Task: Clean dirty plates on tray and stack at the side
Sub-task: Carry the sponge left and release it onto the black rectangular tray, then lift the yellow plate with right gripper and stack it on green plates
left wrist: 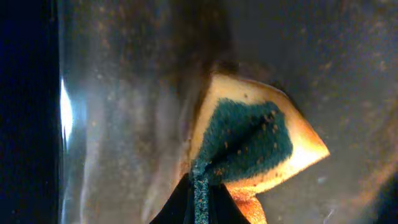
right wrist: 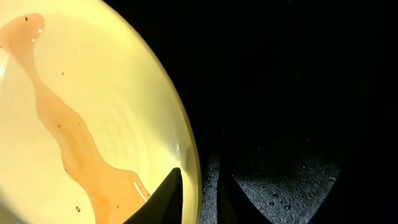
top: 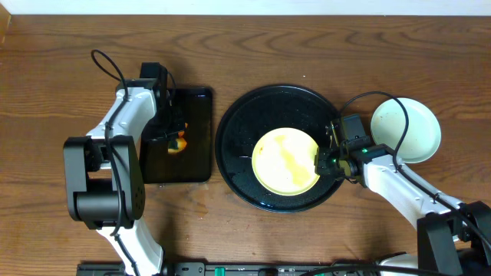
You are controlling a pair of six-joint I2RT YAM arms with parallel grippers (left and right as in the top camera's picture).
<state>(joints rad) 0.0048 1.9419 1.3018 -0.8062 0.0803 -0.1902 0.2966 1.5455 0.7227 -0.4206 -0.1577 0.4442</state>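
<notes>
A pale yellow plate (top: pixel 285 159) with a brown smear lies on the round black tray (top: pixel 245 115). In the right wrist view the smear runs across the plate (right wrist: pixel 93 93), with the tray (right wrist: pixel 292 93) beside it. My right gripper (top: pixel 322 161) straddles the plate's right rim, one finger inside and one outside (right wrist: pixel 199 196), shut on it. Pale mint-blue plates (top: pixel 406 129) sit off the tray at the right; I cannot tell how many are stacked. My left gripper (top: pixel 175 138) is shut on a green and yellow sponge (left wrist: pixel 249 143), its fingertips (left wrist: pixel 200 205) pinching a corner of it.
A smaller rectangular black tray (top: pixel 196 165) lies left of the round tray, under the sponge; its glossy bottom (left wrist: pixel 124 124) fills the left wrist view. A black cable (top: pixel 383 100) arcs over the mint plates.
</notes>
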